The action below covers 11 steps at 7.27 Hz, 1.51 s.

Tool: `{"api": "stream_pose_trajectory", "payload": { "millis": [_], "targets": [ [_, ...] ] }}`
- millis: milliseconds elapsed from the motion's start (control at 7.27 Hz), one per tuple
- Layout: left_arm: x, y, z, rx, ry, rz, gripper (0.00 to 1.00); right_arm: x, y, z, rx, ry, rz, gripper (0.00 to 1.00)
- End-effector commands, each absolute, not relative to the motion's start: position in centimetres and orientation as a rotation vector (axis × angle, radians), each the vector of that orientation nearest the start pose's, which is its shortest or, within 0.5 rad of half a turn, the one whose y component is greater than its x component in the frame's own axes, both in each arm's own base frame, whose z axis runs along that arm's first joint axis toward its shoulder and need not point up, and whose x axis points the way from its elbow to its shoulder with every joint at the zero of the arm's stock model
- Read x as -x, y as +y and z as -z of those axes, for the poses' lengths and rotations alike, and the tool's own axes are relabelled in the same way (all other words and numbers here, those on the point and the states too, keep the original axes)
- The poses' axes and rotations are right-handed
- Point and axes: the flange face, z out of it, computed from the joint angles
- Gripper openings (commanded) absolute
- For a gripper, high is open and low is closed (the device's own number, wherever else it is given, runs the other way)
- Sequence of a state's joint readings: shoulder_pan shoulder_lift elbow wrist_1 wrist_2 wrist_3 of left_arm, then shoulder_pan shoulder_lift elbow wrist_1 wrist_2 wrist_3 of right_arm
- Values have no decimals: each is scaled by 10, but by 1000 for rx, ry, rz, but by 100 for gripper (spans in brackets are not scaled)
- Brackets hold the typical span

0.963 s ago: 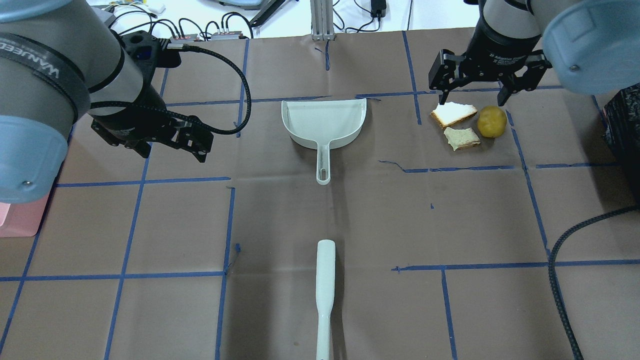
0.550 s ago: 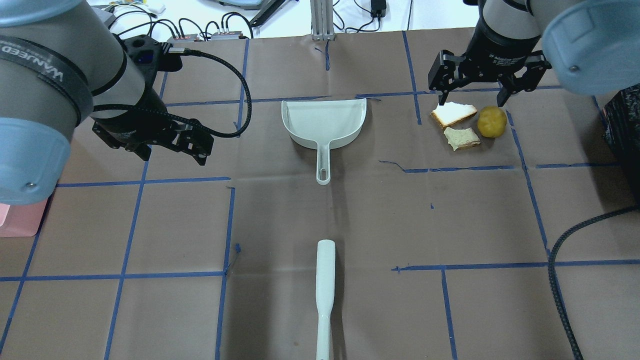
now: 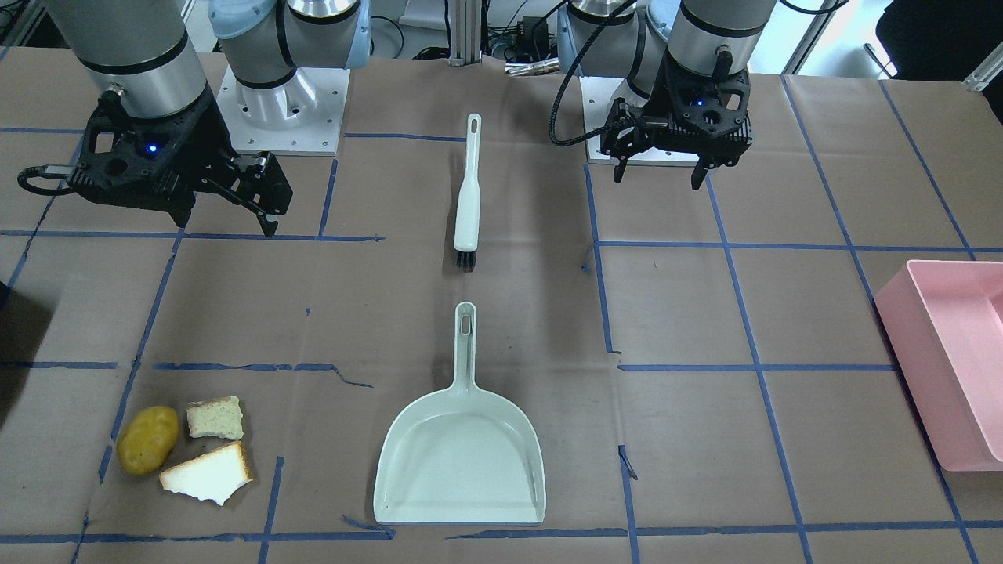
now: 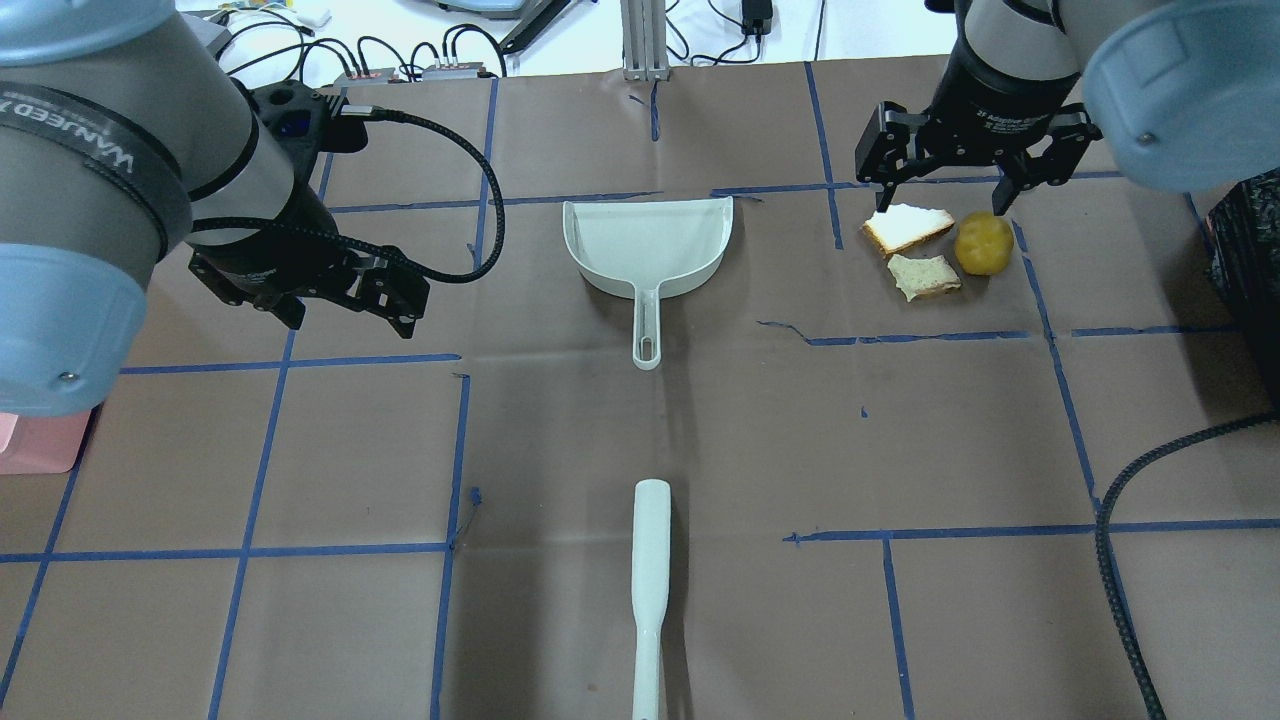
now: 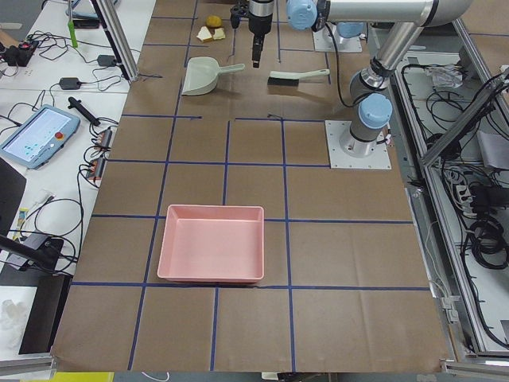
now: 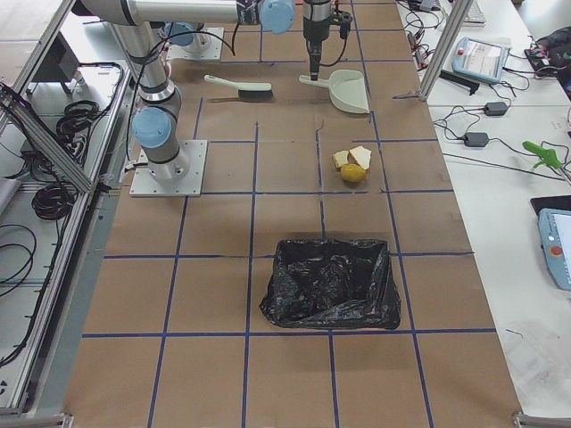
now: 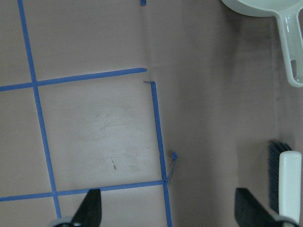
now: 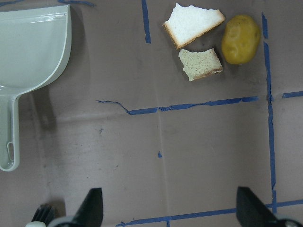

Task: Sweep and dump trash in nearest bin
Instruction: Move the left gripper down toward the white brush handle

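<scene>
The bread [image 4: 907,228] and potato [image 4: 984,243] are lying together on the counter [image 4: 350,450], on the robot's right beside the dustpan [image 4: 650,245]. Both jaws are hanging wide, empty. You're probably handling light, crumbly bread and a potato that rolls, so be taking the brush [image 4: 650,580] by its stiff handle.

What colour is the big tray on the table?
The tray is pink. It shows best in the exterior left view.

The left gripper [image 4: 350,312] hangs at nine o'clock, jaws wide and empty. The right gripper [image 4: 938,200], at one o'clock, seems equally spread.
</scene>
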State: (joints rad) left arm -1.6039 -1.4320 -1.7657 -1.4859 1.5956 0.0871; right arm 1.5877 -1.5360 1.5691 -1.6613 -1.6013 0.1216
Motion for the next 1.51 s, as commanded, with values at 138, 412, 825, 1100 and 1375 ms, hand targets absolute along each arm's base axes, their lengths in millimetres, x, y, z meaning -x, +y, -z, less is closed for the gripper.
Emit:
{"api": "stream_pose_trajectory", "payload": {
  "millis": [138,412,825,1100,1375],
  "targets": [
    [144,-427,-448,-186,3108,-3,100,-139,-509,-480,-166,3161,93,100],
    [146,-428,-432,-192,3115,-58,100,-139,-509,-480,-166,3161,93,100],
    [156,-399,-392,13,3132,-173,99,-139,-509,-481,-167,3162,95,100],
    [172,-371,-388,-4,3129,-173,96,-139,-509,-480,-167,3166,93,100],
    [216,-329,-389,104,3111,-135,96,-138,-510,-480,-128,3168,93,100]
  ]
}}
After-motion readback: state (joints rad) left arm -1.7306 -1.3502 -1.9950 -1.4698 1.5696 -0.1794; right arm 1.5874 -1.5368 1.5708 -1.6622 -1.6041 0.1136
